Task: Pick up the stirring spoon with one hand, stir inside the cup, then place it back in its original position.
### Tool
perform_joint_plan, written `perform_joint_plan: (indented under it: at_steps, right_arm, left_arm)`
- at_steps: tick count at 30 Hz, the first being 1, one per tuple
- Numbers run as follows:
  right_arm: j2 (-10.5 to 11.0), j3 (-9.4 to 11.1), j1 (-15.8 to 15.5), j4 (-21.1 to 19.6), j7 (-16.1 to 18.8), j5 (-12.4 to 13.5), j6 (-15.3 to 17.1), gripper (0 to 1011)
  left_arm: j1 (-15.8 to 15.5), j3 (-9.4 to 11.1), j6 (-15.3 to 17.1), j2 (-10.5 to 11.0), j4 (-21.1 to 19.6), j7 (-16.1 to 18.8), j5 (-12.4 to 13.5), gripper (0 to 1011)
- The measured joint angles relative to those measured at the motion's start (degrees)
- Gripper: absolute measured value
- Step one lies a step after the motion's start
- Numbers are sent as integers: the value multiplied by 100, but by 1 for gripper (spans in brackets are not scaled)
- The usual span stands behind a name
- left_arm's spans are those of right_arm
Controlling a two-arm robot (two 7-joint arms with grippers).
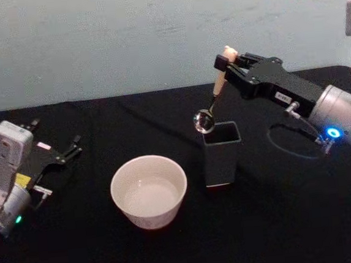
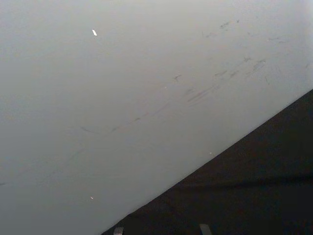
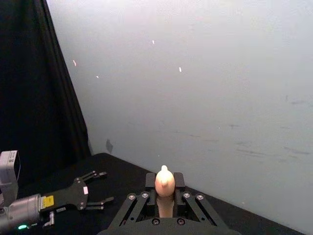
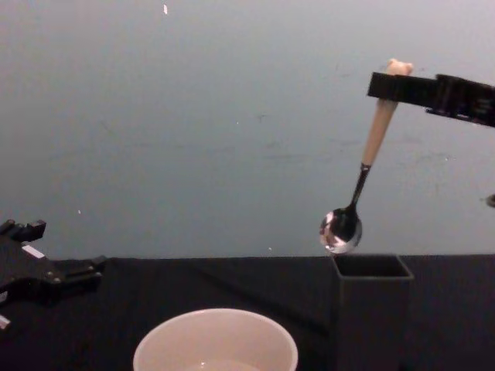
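The right arm reaches in from 3 o'clock, its forearm sloping up and away from the robot's body, wrist raised well above the black-covered table (image 1: 294, 219). The right gripper (image 1: 228, 62) is clamped on the top of the stirring spoon (image 1: 213, 100), its fingers pressed on the beige handle just under the little knob (the knob pokes up between them in the right wrist view, (image 3: 165, 181)). The spoon hangs tilted in the air, with its knob toward 1 o'clock and its shiny bowl toward 7 o'clock. The bowl sits just above the rim of the dark grey square holder (image 1: 222, 153), at the holder's far-left corner and not down inside it; from the chest camera the spoon (image 4: 363, 166) dangles under the gripper (image 4: 390, 85) over that same corner of the holder (image 4: 371, 309). The cream-white cup (image 1: 149, 191) stands on the cloth at the holder's 9 o'clock, near it but not touching, with what looks like a little clear liquid in its bottom. Well off at the cup's 9 o'clock, the left gripper (image 1: 56, 142) hovers above the table, fingers spread apart and holding nothing, pointed toward the pale wall (image 1: 124, 37).
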Motion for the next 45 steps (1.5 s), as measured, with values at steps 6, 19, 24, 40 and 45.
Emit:
perform_joint_plan:
  at_steps: [6,19,24,40,45]
  right_arm:
    - [181,54,-97,-87,46,29,-90,221]
    - [367,47,-187,-41,112,-63,-214,218]
    - [324,-5,-168,63,101,-121,-216,218]
    - [71,-250,9,605,88,-339,-97,221]
    - [2,-311,50,766,115,-365,-45,221]
  left_arm:
    - [0,0,0,0,0,0,0,1001]
    - [0,0,0,0,0,0,0,1001]
    - [0,0,0,0,0,0,0,1001]
    - [0,0,0,0,0,0,0,1001]
    - [0,0,0,0,0,0,0,1001]
